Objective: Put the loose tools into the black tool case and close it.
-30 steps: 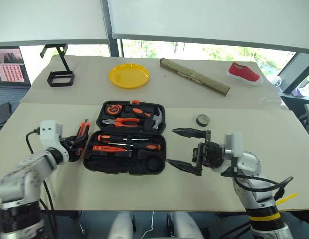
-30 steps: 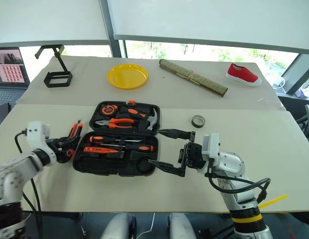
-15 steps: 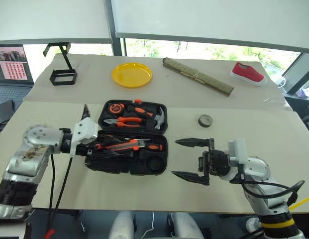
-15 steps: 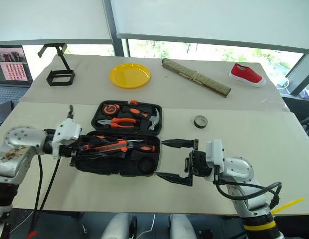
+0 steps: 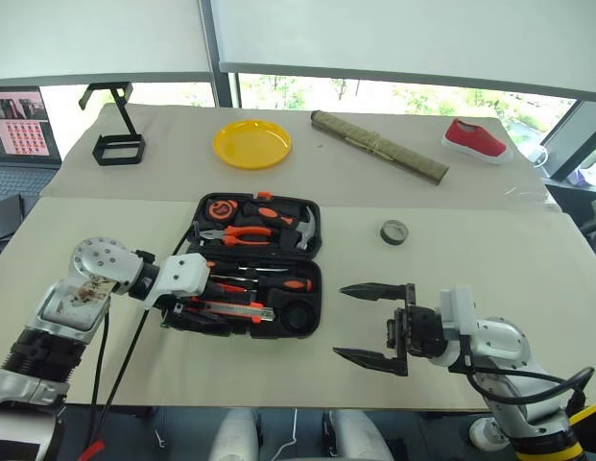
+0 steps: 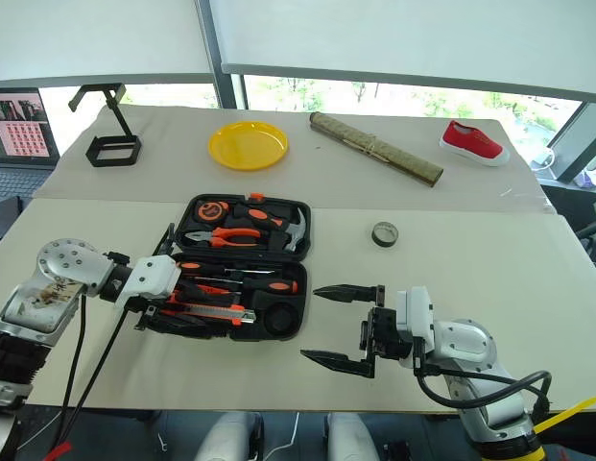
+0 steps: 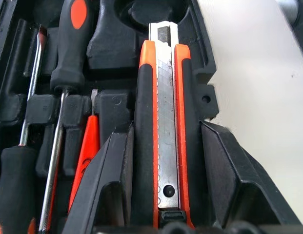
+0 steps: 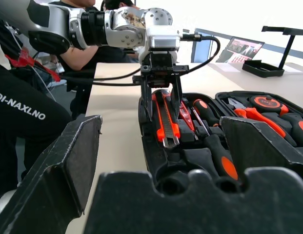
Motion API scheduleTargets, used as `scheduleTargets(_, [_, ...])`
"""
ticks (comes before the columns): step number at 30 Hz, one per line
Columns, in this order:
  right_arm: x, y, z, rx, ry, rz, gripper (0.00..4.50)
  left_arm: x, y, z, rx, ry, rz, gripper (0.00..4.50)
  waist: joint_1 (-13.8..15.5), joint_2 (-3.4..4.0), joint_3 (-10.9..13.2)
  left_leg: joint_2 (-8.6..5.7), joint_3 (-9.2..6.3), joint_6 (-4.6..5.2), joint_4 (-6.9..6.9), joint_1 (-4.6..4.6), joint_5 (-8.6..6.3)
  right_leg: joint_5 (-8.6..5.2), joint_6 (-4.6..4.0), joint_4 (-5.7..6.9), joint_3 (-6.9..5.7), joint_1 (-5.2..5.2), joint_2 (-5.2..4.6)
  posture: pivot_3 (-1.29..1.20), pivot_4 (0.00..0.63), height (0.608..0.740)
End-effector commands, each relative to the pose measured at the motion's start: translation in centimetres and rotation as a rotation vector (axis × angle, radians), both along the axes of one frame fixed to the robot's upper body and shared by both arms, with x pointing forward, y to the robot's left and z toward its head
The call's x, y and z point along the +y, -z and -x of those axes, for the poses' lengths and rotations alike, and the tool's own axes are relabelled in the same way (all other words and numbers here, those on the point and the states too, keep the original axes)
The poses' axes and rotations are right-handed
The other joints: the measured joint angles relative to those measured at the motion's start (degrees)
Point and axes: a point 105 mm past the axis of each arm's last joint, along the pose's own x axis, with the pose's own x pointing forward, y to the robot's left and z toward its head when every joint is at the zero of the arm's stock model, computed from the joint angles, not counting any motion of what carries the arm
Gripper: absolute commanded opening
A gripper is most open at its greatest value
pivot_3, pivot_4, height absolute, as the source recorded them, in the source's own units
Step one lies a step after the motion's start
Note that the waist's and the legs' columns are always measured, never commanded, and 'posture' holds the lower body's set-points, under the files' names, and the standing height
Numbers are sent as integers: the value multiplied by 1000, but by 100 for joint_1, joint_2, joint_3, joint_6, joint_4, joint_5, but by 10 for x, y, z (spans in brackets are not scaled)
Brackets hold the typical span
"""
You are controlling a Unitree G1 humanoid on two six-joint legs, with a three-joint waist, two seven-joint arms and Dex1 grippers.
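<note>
The black tool case lies open in the middle of the table. Its front half holds orange-and-black screwdrivers and a slim red screwdriver. My left gripper is at the case's front left corner, shut on the orange-and-black utility knife. The knife lies lengthwise along the front row of slots. The small dark tape roll lies on the table right of the case. My right gripper stands wide open and empty just right of the case, pointing at it.
Pliers, a tape measure and a hammer fill the case's far half. At the back stand a yellow plate, a rolled mat, a red shoe and a black wire stand. A person in black stands beyond the table's left end.
My left gripper swung right from beside the case, rolling its wrist, and brought the utility knife down over the front row. The right gripper drew back slightly, still open.
</note>
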Motion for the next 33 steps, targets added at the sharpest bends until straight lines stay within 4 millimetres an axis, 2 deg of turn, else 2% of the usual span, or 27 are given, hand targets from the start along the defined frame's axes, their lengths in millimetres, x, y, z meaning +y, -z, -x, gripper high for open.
scheduleTargets(1, [0,-8,2,-38,-7,6,4500,1,4,1,16,0,-50,1553,3,0,0,0,0,0,0,0,0,0,0,1,0,0,0,0,150,740])
scheduleTargets(3, [0,-8,2,-38,-6,6,4500,2,6,2,24,-12,-60,1553,4,0,0,0,0,0,0,1,0,0,0,1,0,1,0,0,150,740])
scheduleTargets(12, [2,-7,1,-36,-4,-1,4500,-19,9,3,51,-21,16,1553,45,1,-1,-4,-1,0,4,5,0,-1,2,3,0,7,-3,0,150,740])
scheduleTargets(20, [3,-8,0,-40,-5,-7,4500,-9,23,8,97,-36,-44,1553,65,3,-2,-4,0,0,6,7,0,-1,3,3,1,9,-3,0,150,740])
scheduleTargets(22, [3,-9,-1,-40,-3,-10,4500,-12,20,7,92,-38,-4,2555,62,4,-3,-4,-1,0,6,9,0,-1,3,5,1,10,-3,0,150,740])
scheduleTargets(24, [4,-9,-1,-40,-1,-13,4500,-15,12,3,60,-29,69,3071,52,5,-3,-3,0,0,6,12,0,-1,3,7,2,10,-2,0,150,740])
scheduleTargets(26, [4,-8,-3,-39,0,-15,4500,-17,3,0,39,-25,141,3789,47,6,-4,-3,0,1,6,12,0,-1,3,7,2,10,-3,0,150,740])
scheduleTargets(33, [3,-8,-8,-35,6,-22,4500,-16,-28,-9,54,-90,343,3789,39,5,-3,-3,-5,1,10,-2,0,-1,2,9,-1,1,-2,0,150,740])
